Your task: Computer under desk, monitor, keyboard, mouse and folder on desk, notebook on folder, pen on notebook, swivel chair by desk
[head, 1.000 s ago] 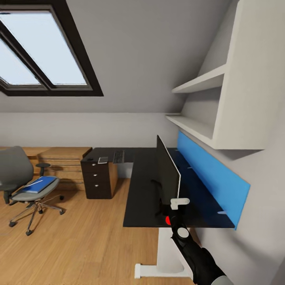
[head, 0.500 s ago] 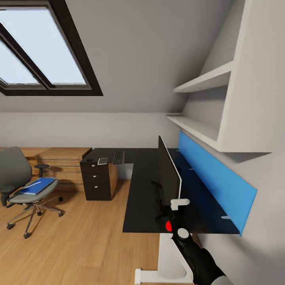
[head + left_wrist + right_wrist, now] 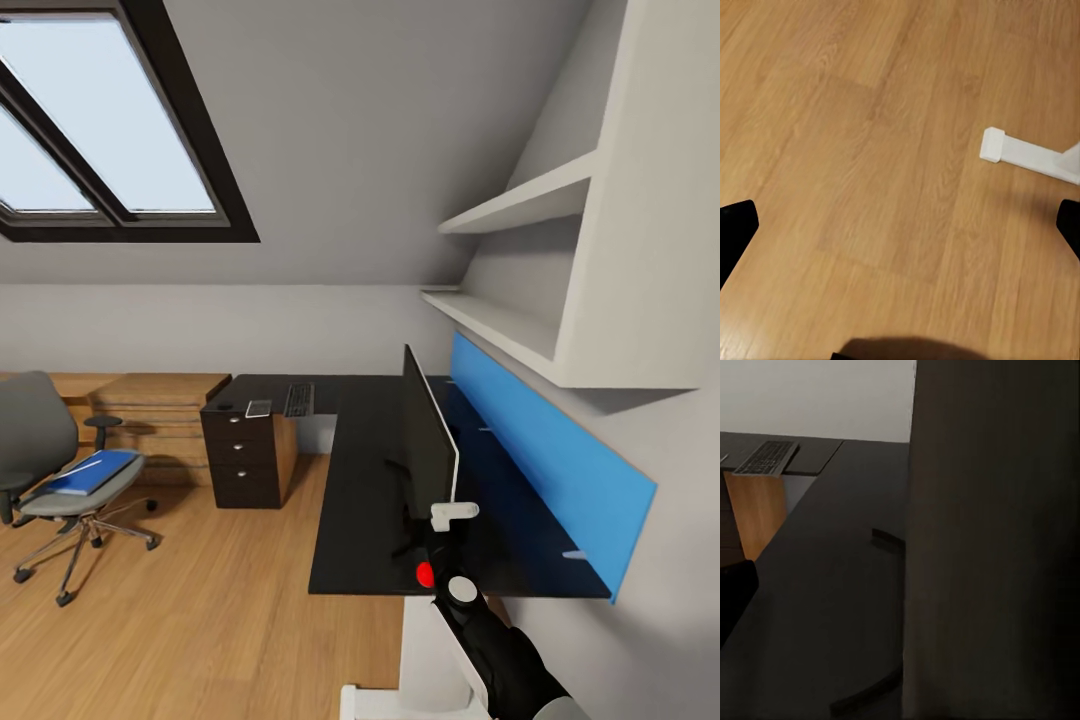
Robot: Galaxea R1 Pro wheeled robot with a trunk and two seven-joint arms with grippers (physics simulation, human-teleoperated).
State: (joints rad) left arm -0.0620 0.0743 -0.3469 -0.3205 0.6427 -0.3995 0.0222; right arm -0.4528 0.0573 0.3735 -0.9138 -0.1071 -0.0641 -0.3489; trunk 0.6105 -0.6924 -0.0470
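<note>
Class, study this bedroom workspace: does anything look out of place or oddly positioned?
Yes. The blue folder lies on the swivel chair's seat rather than on the desk, and the chair stands well away from the desk. The monitor stands edge-on to this view, far from the keyboard.

The monitor blocks mid-desk; bare desk lies open between it and the keyboard.
</note>
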